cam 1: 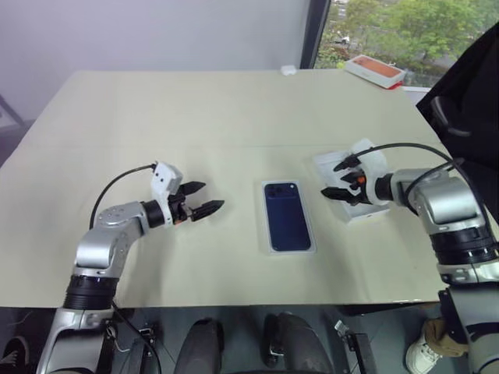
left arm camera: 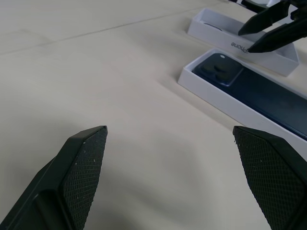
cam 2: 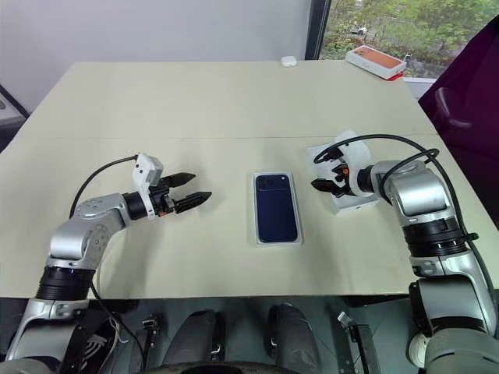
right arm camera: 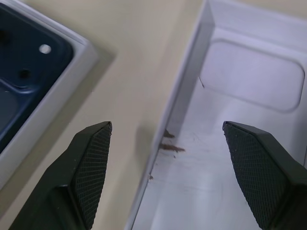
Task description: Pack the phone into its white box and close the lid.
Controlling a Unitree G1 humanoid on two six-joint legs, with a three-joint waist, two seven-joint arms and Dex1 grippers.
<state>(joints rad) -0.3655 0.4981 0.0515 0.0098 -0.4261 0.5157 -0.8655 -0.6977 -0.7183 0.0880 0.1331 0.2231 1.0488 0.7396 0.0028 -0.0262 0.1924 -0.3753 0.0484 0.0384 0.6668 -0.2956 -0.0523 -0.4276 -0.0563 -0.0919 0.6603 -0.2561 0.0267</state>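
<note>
The dark navy phone (cam 1: pixel 287 218) lies camera side up inside the white box (cam 1: pixel 290 251) at the middle of the table. To its right the lid (cam 2: pixel 355 204) rests with its white inner face up. My right gripper (cam 1: pixel 330 180) hovers open over the lid's edge nearest the box, and both fingers (right arm camera: pixel 91 158) are empty. In the right wrist view the lid's wall (right arm camera: pixel 177 105) runs between them. My left gripper (cam 1: pixel 212 195) stands open left of the box, a little above the table, pointing toward it. The left wrist view shows the box (left arm camera: pixel 225 103) ahead and the lid (left arm camera: pixel 216 31) beyond.
A white insert with an oval recess (right arm camera: pixel 252 76) lies inside the lid. A flat orange-topped box (cam 1: pixel 375 70) and a small white item (cam 1: pixel 288 70) sit at the table's far edge. A person's dark sleeve (cam 1: pixel 468 86) is at the far right.
</note>
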